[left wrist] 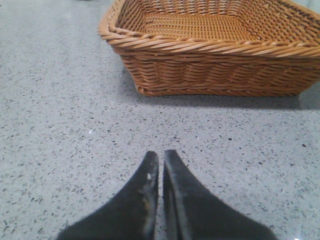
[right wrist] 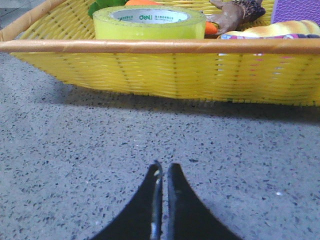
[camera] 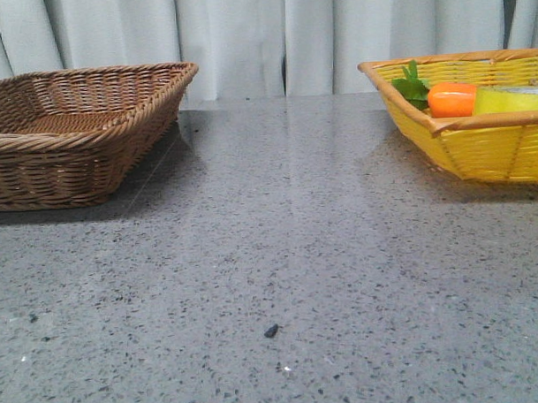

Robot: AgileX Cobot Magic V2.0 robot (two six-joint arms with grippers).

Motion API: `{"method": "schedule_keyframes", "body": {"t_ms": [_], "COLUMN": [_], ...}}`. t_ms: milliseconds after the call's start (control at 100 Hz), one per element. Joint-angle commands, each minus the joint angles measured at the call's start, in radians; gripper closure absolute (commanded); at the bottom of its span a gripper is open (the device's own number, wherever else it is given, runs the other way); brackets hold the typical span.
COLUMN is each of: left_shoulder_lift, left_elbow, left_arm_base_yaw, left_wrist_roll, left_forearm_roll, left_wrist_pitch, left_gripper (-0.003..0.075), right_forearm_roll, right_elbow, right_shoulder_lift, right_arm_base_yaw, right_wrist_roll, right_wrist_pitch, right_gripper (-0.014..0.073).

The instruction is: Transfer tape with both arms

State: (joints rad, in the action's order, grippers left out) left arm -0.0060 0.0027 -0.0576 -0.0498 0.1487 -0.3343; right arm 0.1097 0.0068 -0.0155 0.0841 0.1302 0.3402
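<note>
Likely light, stiff, slick-sided: tape point(right wrist: 149, 23) lies flat in yellow basket point(right wrist: 150, 70) at worktop's right edge, grip across core wall/rim; both grippers' fingers point(left wrist: 161, 200) point(right wrist: 162, 205) clenched, empty.

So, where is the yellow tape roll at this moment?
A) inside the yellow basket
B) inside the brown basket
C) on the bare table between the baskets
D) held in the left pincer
A: the tape lies behind the rim of the yellow basket, among other items.
</note>
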Motion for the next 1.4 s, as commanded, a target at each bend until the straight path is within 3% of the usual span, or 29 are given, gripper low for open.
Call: {"method": "schedule_keyframes", "body": {"t_ms": [0, 300, 480, 590, 750, 1390], "left_shoulder_lift": [-0.029, -0.029, -0.029, -0.029, -0.029, -0.029], "left_elbow": [0.010, 0.010, 0.010, 0.010, 0.010, 0.010], "left_arm_base_yaw": [0.002, 0.002, 0.002, 0.002, 0.003, 0.003], "left_wrist_roll": [0.010, 0.006, 0.004, 0.004, 0.004, 0.004], "left_forearm_roll": [0.002, -0.003, 0.039, 0.275, 0.347, 0.372], "left_wrist_pitch": [0.045, 0.049, 0.116, 0.224, 0.348, 0.390], "left_gripper": [0.0741, 0.0741, 0.0741, 0.0741, 0.0741, 0.0741], "right_forearm_roll": [0.013, 0.013, -0.116, -0.126, -0.152, -0.181], "right_elbow": [0.024, 0.024, 0.024, 0.024, 0.024, 0.024], "right_shoulder_lift": [-0.015, -0.015, -0.015, -0.015, -0.015, -0.015], "right_arm_base_yaw": [-0.007, -0.007, -0.007, -0.007, -0.007, -0.007], "right_wrist_roll": [-0.008, -0.008, -0.008, -0.008, -0.008, -0.008], "right_wrist_pitch": [-0.051, -0.213, -0.397, -0.379, -0.359, -0.396], "right_gripper": [0.0660, 0.0660, 0.0660, 0.0660, 0.0660, 0.0660]}}
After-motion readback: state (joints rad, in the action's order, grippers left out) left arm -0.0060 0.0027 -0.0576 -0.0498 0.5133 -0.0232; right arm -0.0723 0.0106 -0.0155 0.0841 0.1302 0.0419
